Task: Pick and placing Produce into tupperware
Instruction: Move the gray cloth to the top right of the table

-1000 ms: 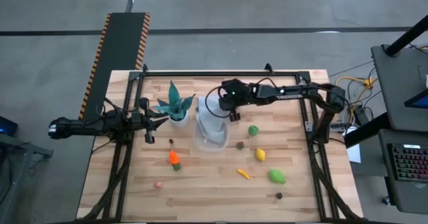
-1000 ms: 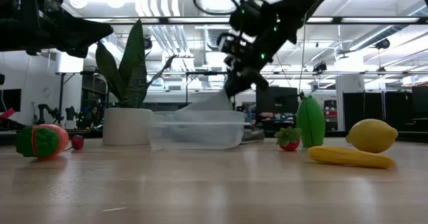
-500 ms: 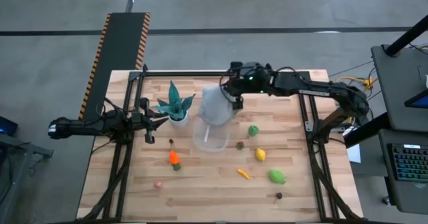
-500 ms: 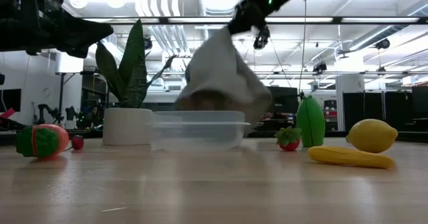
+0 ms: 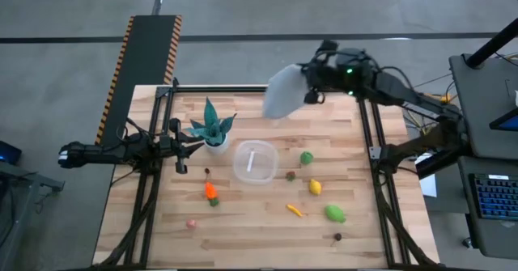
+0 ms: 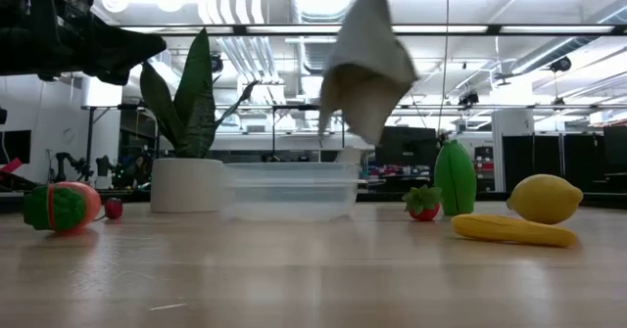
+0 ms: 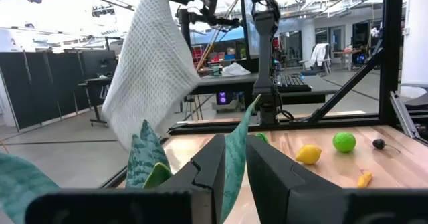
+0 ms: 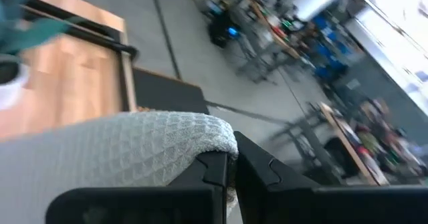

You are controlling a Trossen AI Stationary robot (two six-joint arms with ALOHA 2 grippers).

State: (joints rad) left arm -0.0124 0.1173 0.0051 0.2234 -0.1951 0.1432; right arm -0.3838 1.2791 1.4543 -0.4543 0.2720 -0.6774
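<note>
My right gripper (image 5: 310, 83) is high over the table's far edge, shut on the pale grey cloth (image 5: 283, 93), which hangs in the air (image 6: 364, 69). The clear tupperware (image 5: 239, 163) stands uncovered at mid-table on its base (image 6: 289, 191). Produce lies on the wood around it: a green lime (image 5: 306, 158), a yellow lemon (image 5: 315, 187), a green piece (image 5: 335, 213), an orange-yellow piece (image 5: 295, 210), a carrot (image 5: 210, 192), a pink piece (image 5: 191, 222) and small dark pieces (image 5: 290, 175). My left gripper (image 5: 198, 145) waits by the plant, its fingers a narrow gap apart. My right gripper pinches the cloth between its two fingers at a rolled-over edge (image 8: 215, 142); how many layers, I cannot tell. The cloth is lifted clear of the table and the tub and hangs slack below the fingers, widening downward (image 6: 367, 103).
The spiky teal plant in its white pot (image 5: 212, 132) stands left of the tub, right in front of my left gripper (image 7: 235, 157). Black frame rails run along the table's far edge (image 5: 267, 88) and both sides. Bare wood lies along the near edge.
My right gripper has risen and moved toward the table's far right, drawing the cloth up off the tupperware. The cloth, first draped over the tub, now hangs clear in the air. The tub has stayed in place and stands uncovered.
</note>
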